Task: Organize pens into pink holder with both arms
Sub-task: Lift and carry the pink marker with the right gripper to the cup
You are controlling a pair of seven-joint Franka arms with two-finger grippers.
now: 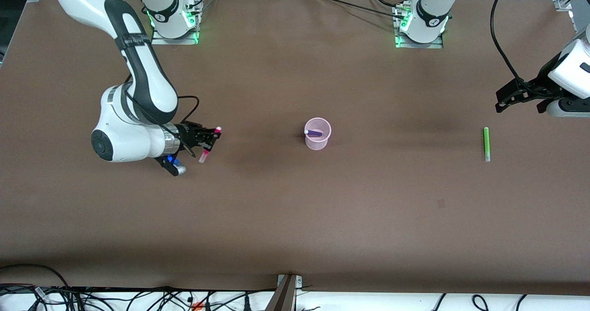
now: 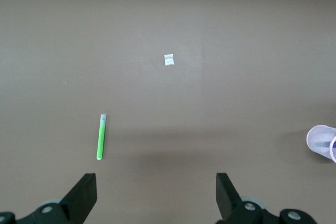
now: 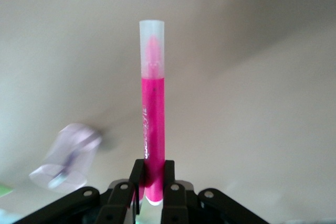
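Three pens are visible, plus one cup, on a flat brown matte bench.

Right gripper (image 1: 211, 141): black, two-fingered, on a white rounded arm, raised over the bench toward the right arm's end. Its jaws are clenched on the pink pen (image 1: 208, 145), a slim magenta stick with a frosted clear cap; in the right wrist view the pen (image 3: 153, 129) stands straight out from between the fingers (image 3: 138, 179), gripped near its white end.

Pink holder (image 1: 318, 134): small round-rimmed cup of translucent pale pink plastic, upright at the middle of the bench, well apart from every edge. Inside it leans a purple pen (image 1: 313, 133) with a white tip resting at the rim.

Green pen (image 1: 486, 143): thin bright green stick with a pale end, lying flat on the bench toward the left arm's end, pointing roughly from the base edge toward the front-camera edge.

Left gripper (image 1: 520, 100): black, raised over the bench near the left arm's end, close to the green pen. Its jaws are released and spread wide, holding nothing; the left wrist view shows the green pen (image 2: 101, 136) on the surface past the fingertips (image 2: 84, 195), and a small pale square mark (image 2: 168, 60) on the bench.
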